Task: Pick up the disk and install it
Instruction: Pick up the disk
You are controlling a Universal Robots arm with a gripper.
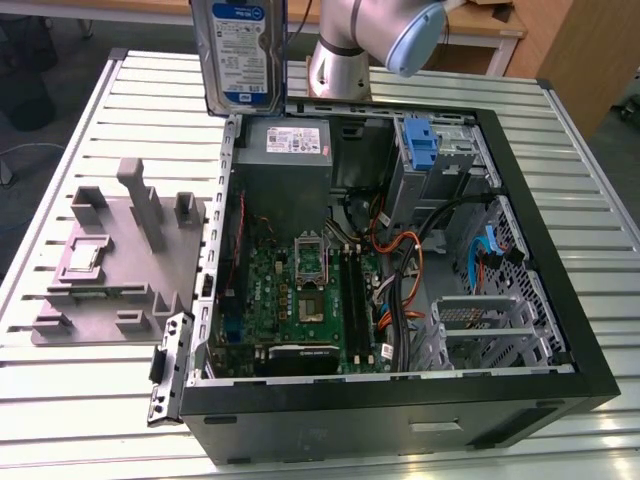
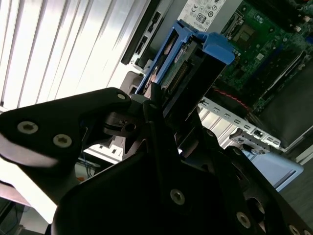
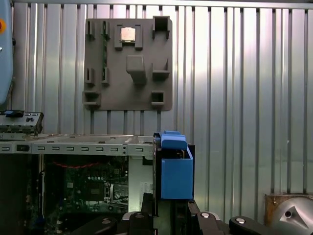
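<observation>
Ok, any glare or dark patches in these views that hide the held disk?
Second wrist view: the slatted table glares white, and the gripper shut on the disk is in near-black shadow. First wrist view: even light, the disk's blue rail plain. Exterior view: even light, the disk's label unshadowed.

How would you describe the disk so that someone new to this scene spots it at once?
Find the open black computer case on the slatted table. Above its far corner, at the exterior view's left, the disk hangs upright, aloft. Unlike the grey power-supply box below, it bears a white-and-blue label.
</observation>
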